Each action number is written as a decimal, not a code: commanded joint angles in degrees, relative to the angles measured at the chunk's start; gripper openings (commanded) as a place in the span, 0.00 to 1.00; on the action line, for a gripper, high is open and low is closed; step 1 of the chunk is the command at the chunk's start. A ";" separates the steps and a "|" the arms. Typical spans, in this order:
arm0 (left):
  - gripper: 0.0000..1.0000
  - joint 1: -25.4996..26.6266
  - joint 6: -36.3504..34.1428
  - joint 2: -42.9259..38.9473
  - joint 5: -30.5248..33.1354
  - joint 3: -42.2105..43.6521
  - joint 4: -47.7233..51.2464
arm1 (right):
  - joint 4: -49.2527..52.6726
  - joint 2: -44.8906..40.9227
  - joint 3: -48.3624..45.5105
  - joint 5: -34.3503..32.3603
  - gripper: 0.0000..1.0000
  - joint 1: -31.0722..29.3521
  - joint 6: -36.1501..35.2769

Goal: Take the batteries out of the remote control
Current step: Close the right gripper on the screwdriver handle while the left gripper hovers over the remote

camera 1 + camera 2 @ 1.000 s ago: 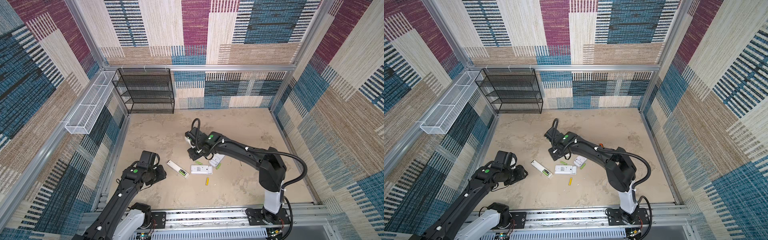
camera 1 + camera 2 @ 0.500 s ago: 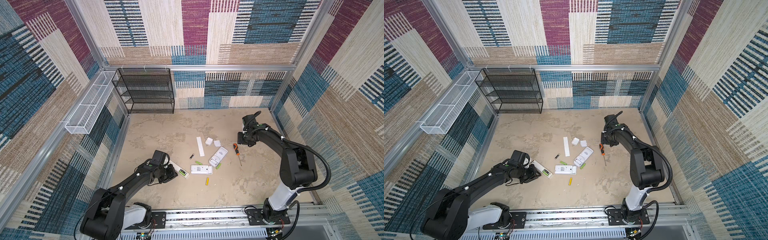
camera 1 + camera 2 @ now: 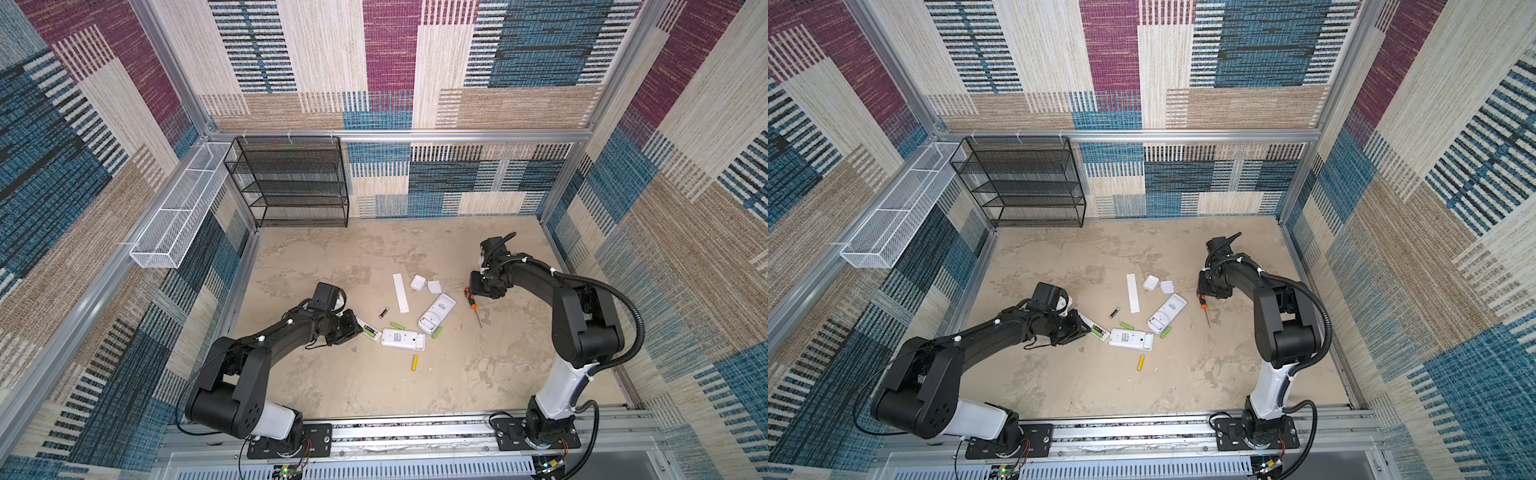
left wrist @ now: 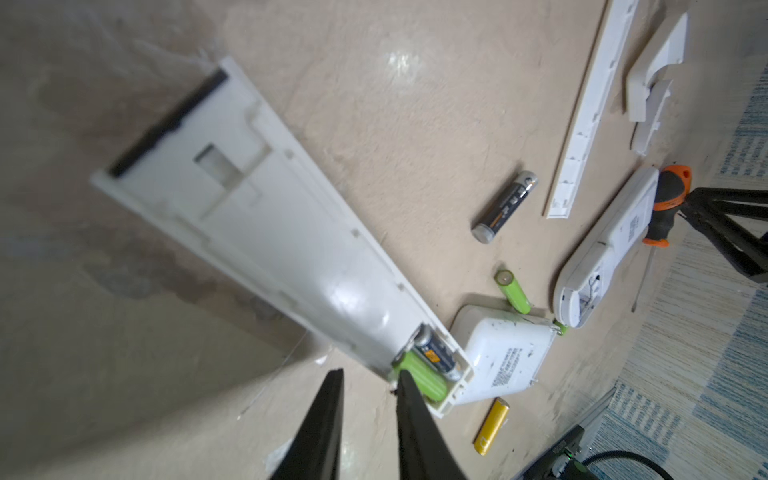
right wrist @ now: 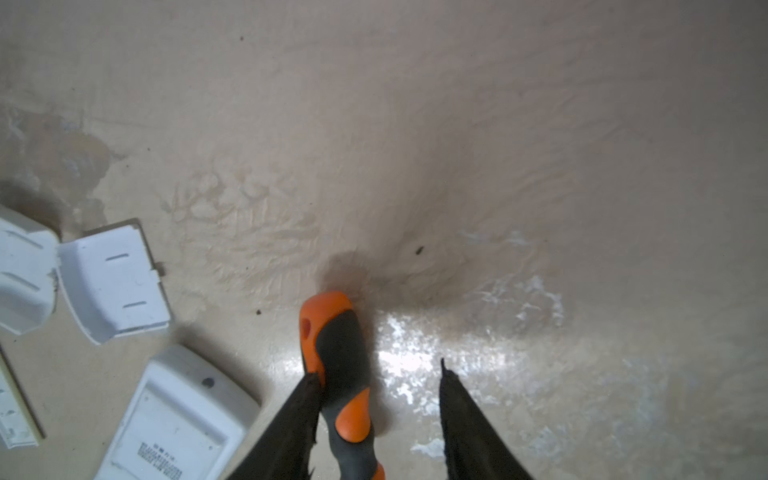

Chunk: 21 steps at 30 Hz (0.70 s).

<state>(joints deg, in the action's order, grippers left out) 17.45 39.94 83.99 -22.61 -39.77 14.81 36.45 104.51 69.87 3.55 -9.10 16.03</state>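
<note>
The left gripper [image 4: 370, 374] is down low at the open end of the slim white remote [image 4: 266, 232]. Its jaws stand a narrow gap apart with only bare tabletop [image 3: 332, 257] between them. One fingertip [image 4: 405, 382] sits right against the lime-green battery [image 4: 428, 384], which lies in the compartment beside a black-and-grey battery [image 4: 436, 353]. Both are seated in the remote, which lies flat with its back up.

The other cells lie loose on the tabletop near the middle. A loose black battery [image 3: 383, 312] is beside the long white cover strip [image 3: 401, 293]. A loose green battery [image 3: 397, 325] is just beside the squat white remote [image 3: 403, 339], which lies face down. A second green battery [image 3: 436, 332] sits between that remote's corner and the tilted white remote [image 3: 436, 312]. The yellow battery [image 3: 414, 362] lies alone, nearer the arm bases.

Off to the right, the right gripper [image 5: 378, 372] is at the screwdriver [image 5: 340, 357]. Its jaws are spread wide around the orange-and-black handle. The handle rests against one finger and stands clear of the other, so nothing is pinched. Two small white battery covers [image 5: 112, 278] lie close together near that gripper.
</note>
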 commanded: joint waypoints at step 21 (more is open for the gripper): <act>0.55 -7.76 -1.28 -2.18 0.42 0.13 2.66 | -3.23 -5.44 -6.76 6.34 0.50 0.00 2.94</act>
<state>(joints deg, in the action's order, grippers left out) 10.11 39.03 79.81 -20.03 -38.65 19.14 33.39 99.11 64.05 8.60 -9.04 17.98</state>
